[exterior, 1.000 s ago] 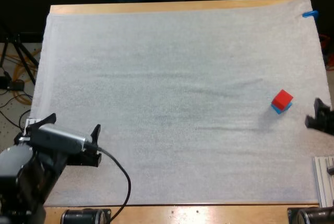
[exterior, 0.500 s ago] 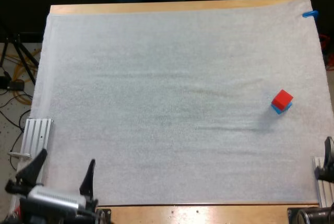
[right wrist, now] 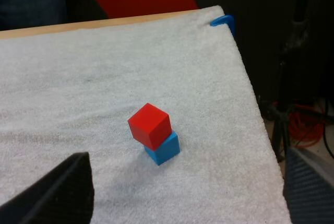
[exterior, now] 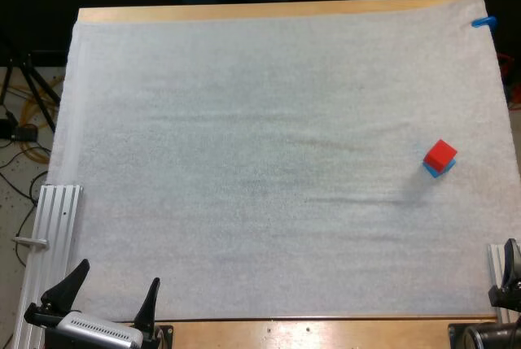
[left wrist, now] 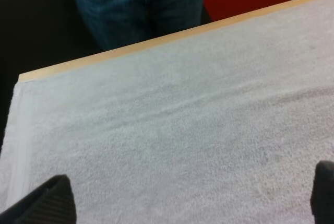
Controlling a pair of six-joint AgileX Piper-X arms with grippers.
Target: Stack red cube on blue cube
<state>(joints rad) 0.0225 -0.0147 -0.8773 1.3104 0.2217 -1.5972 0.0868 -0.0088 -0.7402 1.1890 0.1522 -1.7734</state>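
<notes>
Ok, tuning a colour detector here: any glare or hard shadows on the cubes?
Right wrist view: red cube and blue cube evenly lit, no glare, only a soft shadow on the mat beside them. High view: same flat light, colours clean.

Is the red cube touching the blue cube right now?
Touching. The right wrist view shows the red cube sitting, twisted, directly on the blue cube, no gap.

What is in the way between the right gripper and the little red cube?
Nothing visible. Only bare white mat lies between the open right gripper and the small red cube, which already sits on the small blue cube.
</notes>
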